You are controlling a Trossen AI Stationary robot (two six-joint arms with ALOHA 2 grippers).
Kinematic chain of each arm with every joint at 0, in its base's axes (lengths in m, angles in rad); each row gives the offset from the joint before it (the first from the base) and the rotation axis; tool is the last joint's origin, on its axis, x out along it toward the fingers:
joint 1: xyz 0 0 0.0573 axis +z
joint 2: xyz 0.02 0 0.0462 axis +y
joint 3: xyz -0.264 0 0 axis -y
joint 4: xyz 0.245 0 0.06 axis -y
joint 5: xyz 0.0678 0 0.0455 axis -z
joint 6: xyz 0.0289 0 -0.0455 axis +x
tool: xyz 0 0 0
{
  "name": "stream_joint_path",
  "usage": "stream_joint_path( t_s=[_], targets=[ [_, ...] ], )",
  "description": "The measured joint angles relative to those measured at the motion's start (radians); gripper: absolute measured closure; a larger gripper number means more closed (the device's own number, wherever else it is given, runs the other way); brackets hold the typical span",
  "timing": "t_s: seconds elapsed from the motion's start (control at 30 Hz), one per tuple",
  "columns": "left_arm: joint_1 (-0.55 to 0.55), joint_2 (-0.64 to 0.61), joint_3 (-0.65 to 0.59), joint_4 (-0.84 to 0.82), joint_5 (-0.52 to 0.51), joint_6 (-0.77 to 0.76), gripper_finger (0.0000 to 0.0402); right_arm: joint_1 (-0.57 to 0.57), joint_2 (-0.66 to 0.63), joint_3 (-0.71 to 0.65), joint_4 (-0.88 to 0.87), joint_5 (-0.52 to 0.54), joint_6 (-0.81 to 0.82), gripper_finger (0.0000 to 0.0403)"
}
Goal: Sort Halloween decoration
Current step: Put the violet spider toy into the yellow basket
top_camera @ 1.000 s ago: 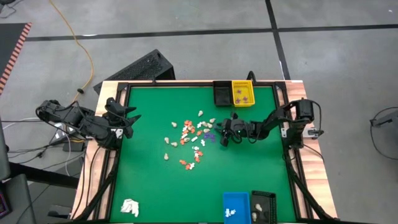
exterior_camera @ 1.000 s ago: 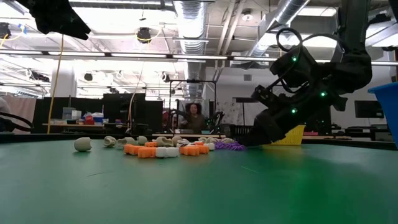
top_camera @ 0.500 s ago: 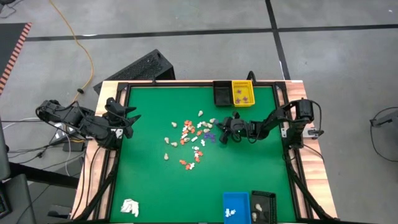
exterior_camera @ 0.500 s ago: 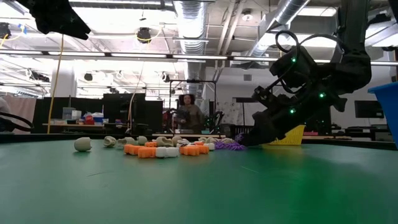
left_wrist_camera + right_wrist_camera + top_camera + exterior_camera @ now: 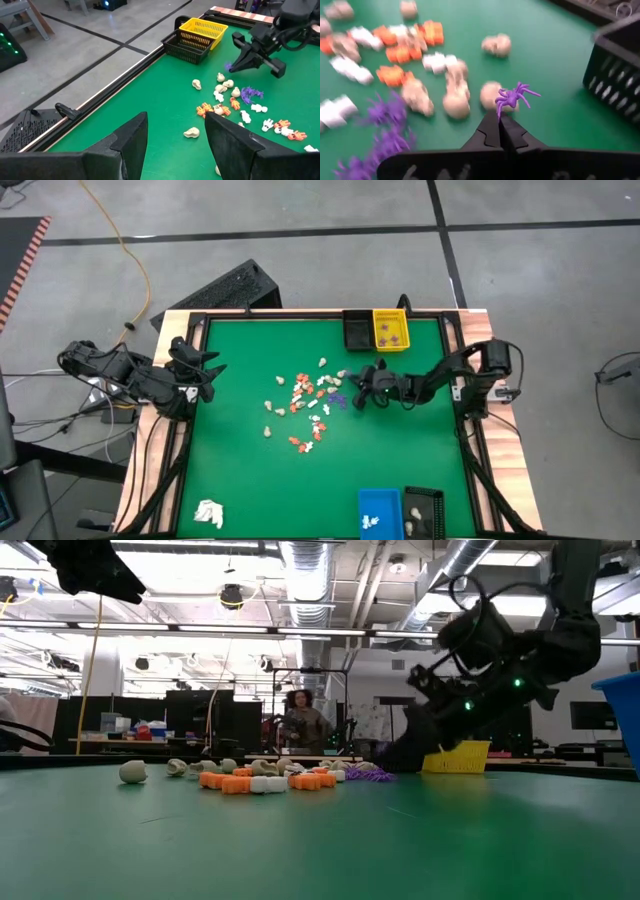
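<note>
Purple spider [image 5: 514,96] is pinched at the right gripper [image 5: 498,126] tips, just off the pile mid-desk [image 5: 240,480], with the yellow basket [image 5: 391,330] behind it at the far edge, so right arm's way closer.

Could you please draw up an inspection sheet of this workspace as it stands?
Surface: green felt-like table top, wooden rim.
Job's things: small orange, white, cream and purple figurines scattered mid-table; purple spiders in the yellow basket; white pieces in the blue bin; two black baskets.
Clutter: white crumpled cloth lump at a near corner.
Grippers: right gripper shut on one purple plastic spider, beside the pile; left gripper open, at the table's left edge.
Cables: orange cord on the floor.
Surroundings: person standing far behind.
</note>
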Motion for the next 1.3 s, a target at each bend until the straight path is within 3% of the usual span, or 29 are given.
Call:
stream_joint_path(
  t_s=[0.2,0.6,0.83,1.0,1.3],
  targets=[
    [0.0,0.0,0.0,0.0,0.0,0.0,0.0213,-0.015,-0.138,0.0,-0.054,0.045,-0.012,0.0403],
    [0.0,0.0,0.0,0.0,0.0,0.001,0.0213,-0.138,-0.476,0.0,-0.356,0.39,0.0,0.0403],
    [0.0,0.0,0.0,0.001,0.0,-0.001,0.0213,-0.273,-0.51,0.001,-0.514,0.385,0.107,0.0403],
    [0.0,0.0,0.0,0.001,0.0,-0.009,0.0213,-0.351,-0.503,0.001,-0.582,0.254,0.186,0.0396],
    [0.0,0.0,0.0,0.001,0.0,-0.01,0.0213,-0.408,-0.503,0.001,-0.59,0.155,0.209,0.0307]
  ],
)
